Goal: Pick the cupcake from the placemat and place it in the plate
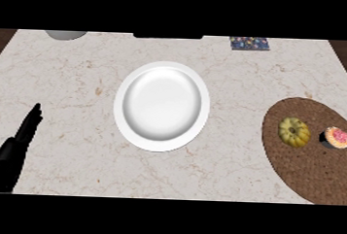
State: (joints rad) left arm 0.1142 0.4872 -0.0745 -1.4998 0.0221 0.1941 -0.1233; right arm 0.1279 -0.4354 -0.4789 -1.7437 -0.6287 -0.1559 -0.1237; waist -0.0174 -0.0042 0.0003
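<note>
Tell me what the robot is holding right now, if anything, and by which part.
Nothing is held. The black left hand rests open at the left edge, fingers straight. The pink-frosted cupcake sits untouched on the brown woven placemat. The right hand is out of view.

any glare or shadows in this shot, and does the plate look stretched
Head view: the white plate reads taller than wide, a steep-angle distortion, with a soft bright sheen at its centre but no hard glare; the cupcake casts a small dark shadow on the brown placemat; lighting on the counter is even.
</note>
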